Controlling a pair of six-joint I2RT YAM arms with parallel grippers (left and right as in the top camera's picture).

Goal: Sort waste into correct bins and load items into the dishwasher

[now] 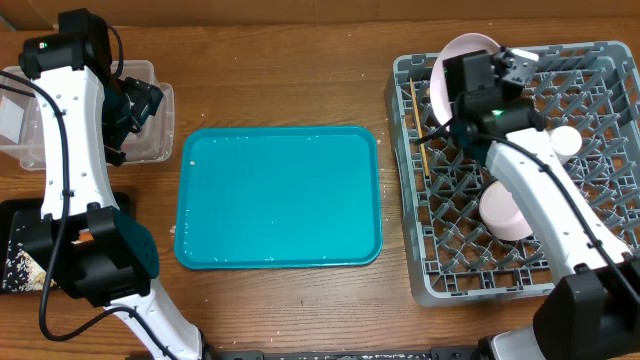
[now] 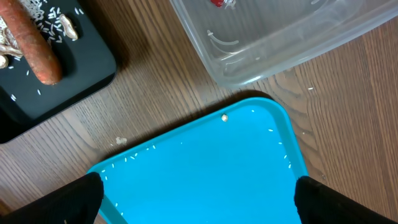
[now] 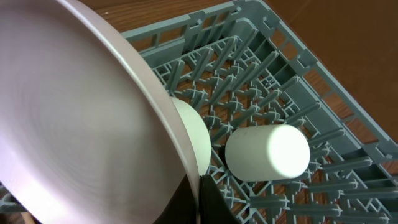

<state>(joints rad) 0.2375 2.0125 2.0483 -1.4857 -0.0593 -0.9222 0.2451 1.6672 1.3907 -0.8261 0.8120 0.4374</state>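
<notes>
In the upper left corner of the rack [image 1: 590,70], the big plate [image 3: 74,112] is gripped by its rim in the right gripper [image 1: 462,85], tilted on edge. A cup [image 3: 267,152] is lying on the pegs nearby. At the frame's upper left, the left gripper [image 2: 200,196] is spread wide with nothing in it, over the teal tray [image 2: 205,155]. The sausage [image 2: 40,46] is seen on the black tray [image 2: 87,68].

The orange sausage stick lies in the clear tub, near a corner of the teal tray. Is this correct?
Not quite. The orange sausage stick lies on the black tray, not in the clear tub; the left wrist view shows it. It is indeed near a corner of the teal tray.
</notes>
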